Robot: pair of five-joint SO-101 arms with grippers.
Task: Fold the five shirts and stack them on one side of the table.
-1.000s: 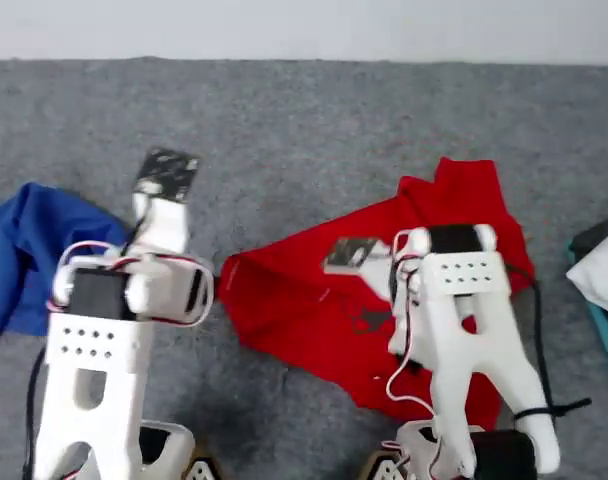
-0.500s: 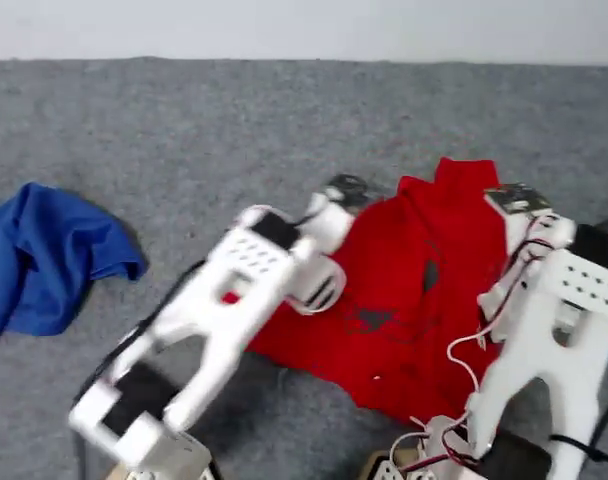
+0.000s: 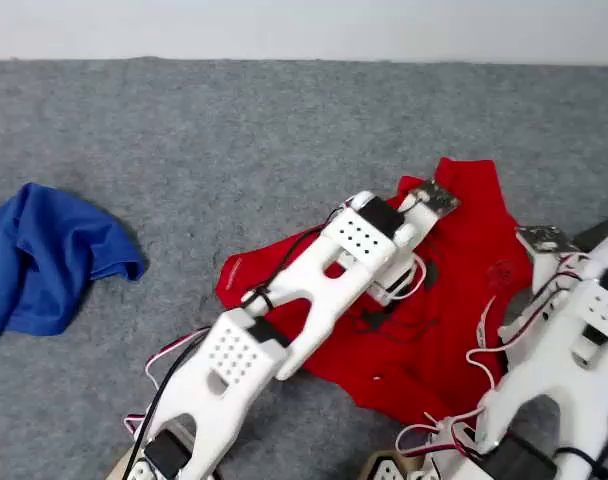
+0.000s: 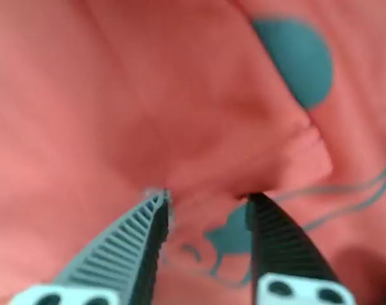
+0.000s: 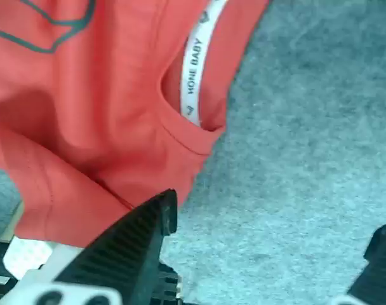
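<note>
A crumpled red shirt with a dark print lies right of the table's middle. My left arm stretches diagonally across it, and its gripper is over the shirt's middle. In the left wrist view that gripper is open, its tips pressed close to a raised fold of the red shirt. My right gripper hangs at the shirt's right edge. The right wrist view shows it wide open over grey carpet, beside the shirt's collar. A blue shirt lies bunched at the far left.
Grey carpet covers the table, with open room at the back and between the two shirts. A dark piece of cloth shows at the right edge behind my right arm. A pale wall runs along the back.
My left arm swung from the left side, near the blue shirt, across to the red shirt. My right arm moved right, off the middle of the shirt to its right edge.
</note>
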